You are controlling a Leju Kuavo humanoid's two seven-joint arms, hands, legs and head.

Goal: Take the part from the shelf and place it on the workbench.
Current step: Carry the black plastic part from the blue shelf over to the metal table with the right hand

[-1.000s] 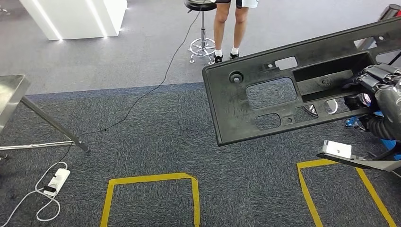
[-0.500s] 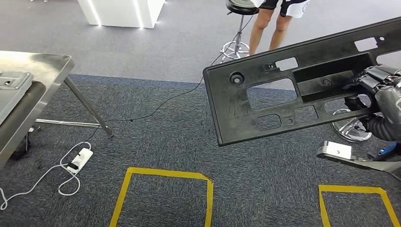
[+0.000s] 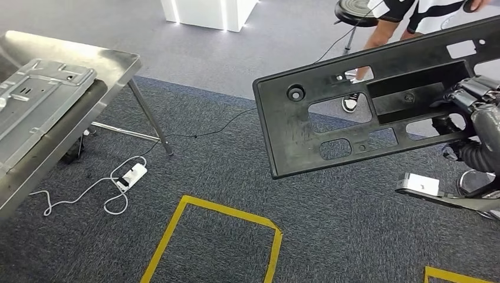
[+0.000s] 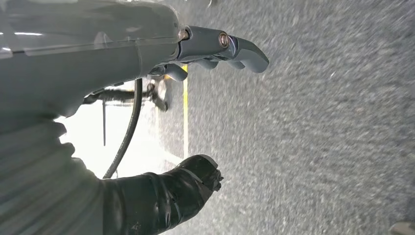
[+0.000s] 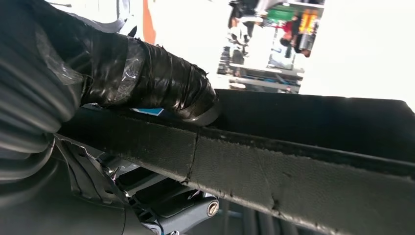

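Note:
A long black plastic panel (image 3: 306,127) with several cut-outs hangs in the air on the right of the head view, held tilted above the carpet. My right hand (image 3: 471,112) grips it near its right part, fingers curled through a recess. Up close, the right wrist view has the taped thumb (image 5: 161,83) pressed on the panel's rough edge (image 5: 274,166). The steel workbench (image 3: 112,62) stands at the far left with a grey metal plate (image 3: 35,97) lying on it. My left hand (image 4: 205,112) hangs over the carpet, fingers apart, holding nothing.
Yellow tape (image 3: 218,209) marks a square on the dark carpet below. A white power strip with its cable (image 3: 132,175) lies by the workbench leg (image 3: 150,118). A person (image 3: 424,15) stands by a black stool (image 3: 354,12) behind the panel. A white block (image 3: 206,12) stands at the back.
The whole picture has shifted right as the camera turned left: the workbench with its metal plate has come into view. The panel stays in my right hand in the same pose.

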